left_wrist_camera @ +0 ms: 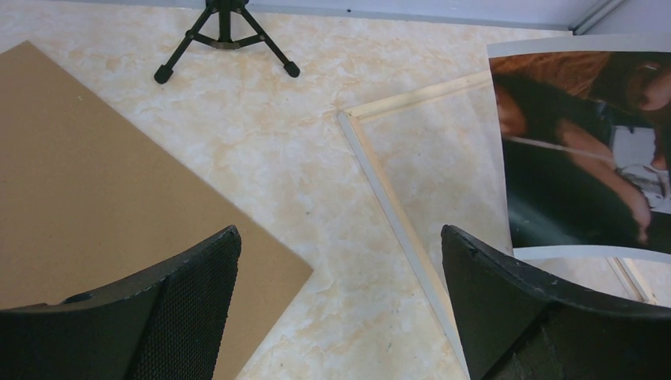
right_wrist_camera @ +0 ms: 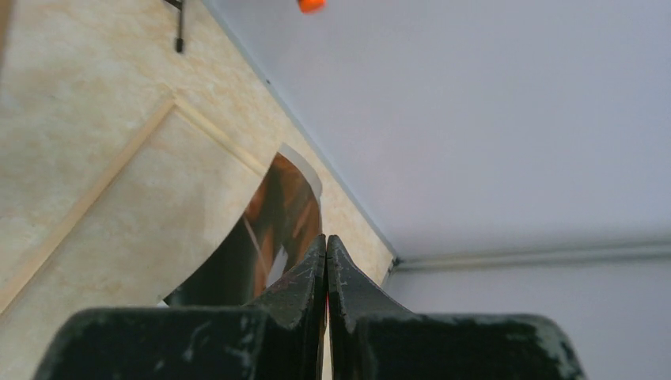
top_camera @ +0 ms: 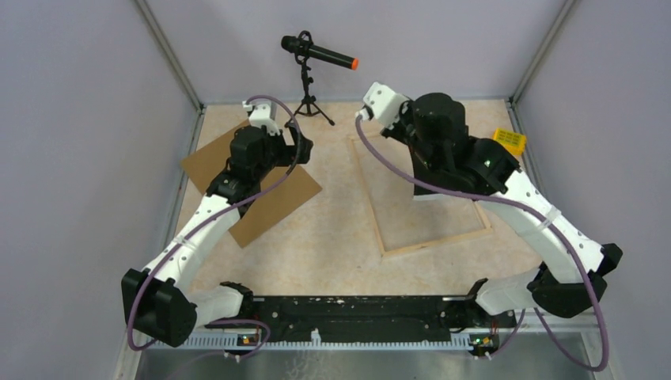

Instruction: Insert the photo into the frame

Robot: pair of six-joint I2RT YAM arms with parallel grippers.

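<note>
The right gripper [right_wrist_camera: 326,239], pinching the photo [left_wrist_camera: 578,158] by one edge, holds it curling above the far-right end of the frame [top_camera: 434,242], whose long axis runs far-to-near, while the left gripper [left_wrist_camera: 339,234] hovers spread and empty toward the far-left corner.

Robot lab cell, not a home. Plain lilac-grey wall panels [top_camera: 79,158] box in the surface [top_camera: 332,229], with metal corner posts [top_camera: 168,54] at the joins. My left arm [top_camera: 198,229] and right arm [top_camera: 538,214] are bolted to a black rail [top_camera: 356,307] at the near edge, with purple cables [top_camera: 373,158] strung along them. A mic [top_camera: 319,53] on a small tripod [top_camera: 307,101] stands at the back.
</note>
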